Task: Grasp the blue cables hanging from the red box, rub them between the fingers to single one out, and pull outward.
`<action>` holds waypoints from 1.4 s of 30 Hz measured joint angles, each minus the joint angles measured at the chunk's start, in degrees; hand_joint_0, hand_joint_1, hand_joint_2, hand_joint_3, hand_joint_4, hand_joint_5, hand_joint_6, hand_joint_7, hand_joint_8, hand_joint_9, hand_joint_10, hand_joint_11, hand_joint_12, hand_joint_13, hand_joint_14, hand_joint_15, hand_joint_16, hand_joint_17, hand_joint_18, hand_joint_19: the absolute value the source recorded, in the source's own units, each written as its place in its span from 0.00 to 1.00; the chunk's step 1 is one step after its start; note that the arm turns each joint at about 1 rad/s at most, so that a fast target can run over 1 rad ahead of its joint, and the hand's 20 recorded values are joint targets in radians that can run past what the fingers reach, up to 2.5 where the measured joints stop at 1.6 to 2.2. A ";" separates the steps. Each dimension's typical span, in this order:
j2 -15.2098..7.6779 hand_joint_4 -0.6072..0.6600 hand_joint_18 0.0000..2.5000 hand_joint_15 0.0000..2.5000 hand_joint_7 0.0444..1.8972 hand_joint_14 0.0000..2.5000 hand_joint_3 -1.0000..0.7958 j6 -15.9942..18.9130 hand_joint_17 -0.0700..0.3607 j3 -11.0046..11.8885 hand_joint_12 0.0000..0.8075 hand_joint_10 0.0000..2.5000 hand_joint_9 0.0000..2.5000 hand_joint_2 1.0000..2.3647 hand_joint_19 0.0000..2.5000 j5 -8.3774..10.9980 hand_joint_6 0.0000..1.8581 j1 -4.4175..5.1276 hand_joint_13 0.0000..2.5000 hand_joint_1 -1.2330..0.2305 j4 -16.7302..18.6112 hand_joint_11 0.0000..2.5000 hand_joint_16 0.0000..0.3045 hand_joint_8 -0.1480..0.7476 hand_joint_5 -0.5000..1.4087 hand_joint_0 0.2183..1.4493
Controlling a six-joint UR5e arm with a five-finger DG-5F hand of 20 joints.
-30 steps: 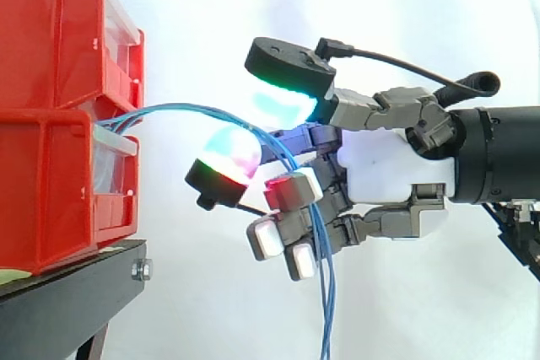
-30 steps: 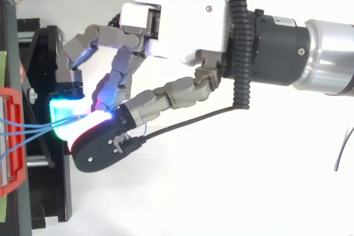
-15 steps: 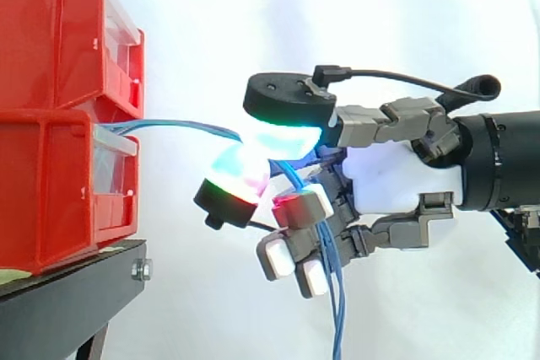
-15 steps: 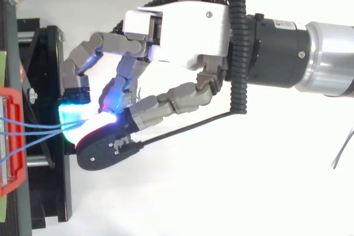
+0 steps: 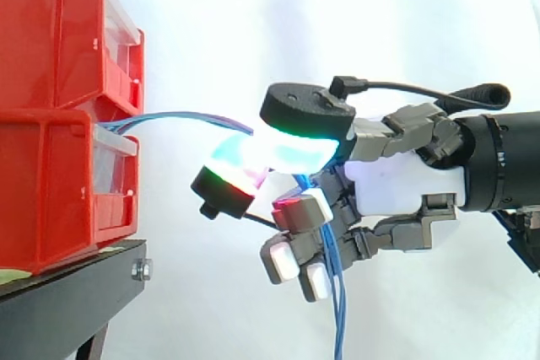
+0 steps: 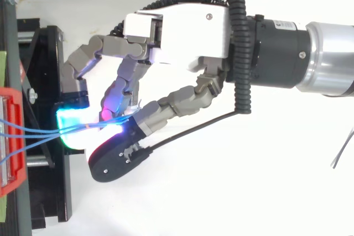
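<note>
The hand (image 5: 403,185) is clamped on the blue cables (image 5: 186,114) near the red box (image 5: 59,183) front; several strands appear bunched between its pads (image 5: 291,151), so an outward pull risks dragging all or slipping.

White-shelled robot hand (image 6: 182,29), grey jointed fingers (image 6: 182,95), thick pads (image 6: 74,128) glowing cyan and red — black wrist (image 6: 276,53), silver arm (image 6: 332,62).

Black stand (image 5: 67,303) before white curtain (image 5: 380,6).
</note>
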 measured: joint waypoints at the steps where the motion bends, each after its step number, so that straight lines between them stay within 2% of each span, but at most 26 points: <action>1: 0.01 0.55 0.35 0.28 0.46 0.01 0.28 0.00 0.44 0.00 0.49 0.01 0.49 0.00 0.32 -0.01 0.49 0.00 0.40 0.34 -0.01 0.41 0.17 0.51 0.18 0.28; 5: 0.13 0.56 0.36 0.28 0.47 0.01 0.28 0.00 0.45 0.00 0.50 0.01 0.50 0.00 0.32 0.01 0.48 0.00 0.40 0.40 -0.11 0.41 0.18 0.53 0.18 0.25; 10: 0.44 0.56 0.36 0.28 0.47 0.01 0.28 0.00 0.46 0.00 0.51 0.01 0.50 0.00 0.32 0.00 0.48 0.00 0.41 0.42 -0.76 0.41 0.19 0.54 0.18 0.25; 13: 0.61 0.55 0.35 0.28 0.49 0.01 0.28 0.00 0.44 0.00 0.50 0.01 0.50 0.00 0.33 -0.01 0.48 0.00 0.40 0.44 -1.32 0.41 0.17 0.52 0.18 0.30; 14: 0.64 0.54 0.35 0.28 0.50 0.01 0.32 0.00 0.44 0.00 0.49 0.01 0.50 0.00 0.33 -0.01 0.48 0.00 0.40 0.44 -1.45 0.41 0.17 0.52 0.18 0.32; 15: 0.67 0.53 0.35 0.28 0.50 0.01 0.38 0.00 0.44 0.00 0.50 0.01 0.50 0.01 0.33 -0.02 0.48 0.00 0.41 0.42 -1.55 0.42 0.17 0.52 0.18 0.32; 17: 0.70 0.54 0.36 0.28 0.51 0.01 0.42 0.00 0.46 0.00 0.51 0.01 0.50 0.01 0.32 -0.02 0.49 0.00 0.41 0.37 -1.69 0.41 0.18 0.54 0.18 0.32; 20: 0.70 0.52 0.36 0.28 0.51 0.01 0.47 0.00 0.45 0.00 0.51 0.01 0.50 0.01 0.32 -0.02 0.49 -0.01 0.41 0.31 -1.75 0.41 0.18 0.54 0.18 0.34; 24: 0.72 0.45 0.35 0.28 0.57 0.01 0.49 0.00 0.44 0.00 0.48 0.01 0.49 0.01 0.32 -0.02 0.50 -0.03 0.39 0.25 -1.81 0.42 0.17 0.52 0.18 0.37; 32: 0.73 0.36 0.33 0.28 0.64 0.01 0.45 0.05 0.42 0.00 0.46 0.01 0.48 0.01 0.31 -0.03 0.50 -0.06 0.38 0.21 -2.22 0.41 0.16 0.50 0.18 0.44; 38: 0.73 0.31 0.32 0.28 0.60 0.01 0.40 0.48 0.42 -0.04 0.46 0.01 0.47 0.01 0.32 -0.02 0.51 -0.09 0.38 0.21 -3.03 0.41 0.16 0.49 0.18 0.47; 42: 0.73 0.31 0.32 0.27 0.56 0.01 0.32 0.85 0.42 -0.02 0.45 0.01 0.47 0.00 0.31 -0.02 0.51 -0.10 0.38 0.22 -3.65 0.41 0.16 0.48 0.17 0.49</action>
